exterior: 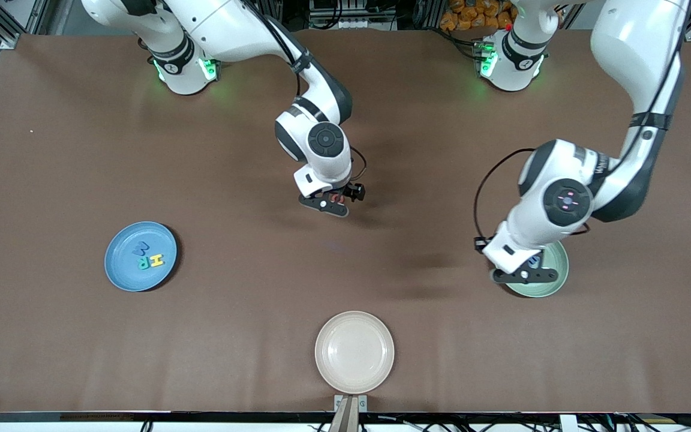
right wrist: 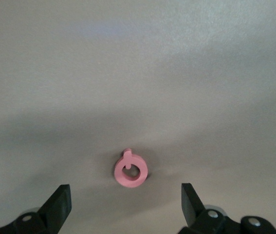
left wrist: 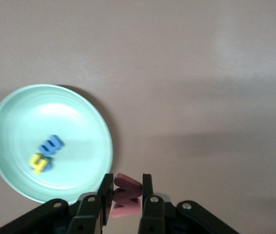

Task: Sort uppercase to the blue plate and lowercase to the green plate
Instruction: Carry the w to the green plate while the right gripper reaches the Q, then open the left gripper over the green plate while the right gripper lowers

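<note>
Toward the right arm's end, the blue plate (exterior: 140,256) is holding M, R and H. The right gripper (right wrist: 125,207), fingers spread wide, is hanging directly over the red Q (right wrist: 130,171) lying flat mid-table. The left gripper (left wrist: 123,195) is pinching the red w (left wrist: 126,195) just beside the green plate (left wrist: 11,117).

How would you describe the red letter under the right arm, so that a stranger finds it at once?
Start at the right gripper, which hangs open over the bare brown table near its middle, between the two arms. Directly below it lies the red Q. It is the only letter lying right on the table: a ring with a short tail.
</note>
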